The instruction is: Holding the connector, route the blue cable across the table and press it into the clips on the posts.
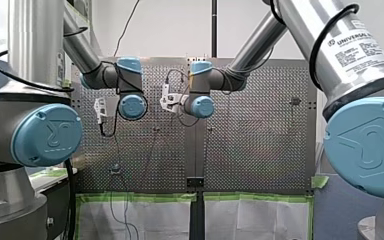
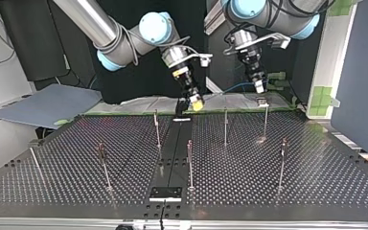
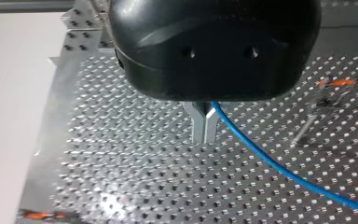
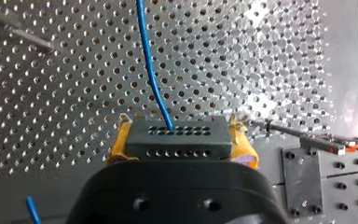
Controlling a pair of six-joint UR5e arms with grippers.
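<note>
The surface point(image 2: 316, 182) carries thin posts point(image 2: 225, 125), none seemingly threaded yet. Near its arm-side edge, my right fingers point(image 4: 241, 142) pinch the connector point(image 4: 176, 137). My left fingers point(image 3: 198, 128) are pressed together, the cable point(image 3: 279, 169) just beside them. Risks: slack snagging 1 post, or tension twisting the connector loose.

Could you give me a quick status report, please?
Right gripper shut on connector. Left gripper shut, cable beside its fingers. No cable on posts yet.

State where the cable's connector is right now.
The connector is clamped between the yellow fingers of my right gripper; in the top view it hangs over the table's far edge, near the middle.
</note>
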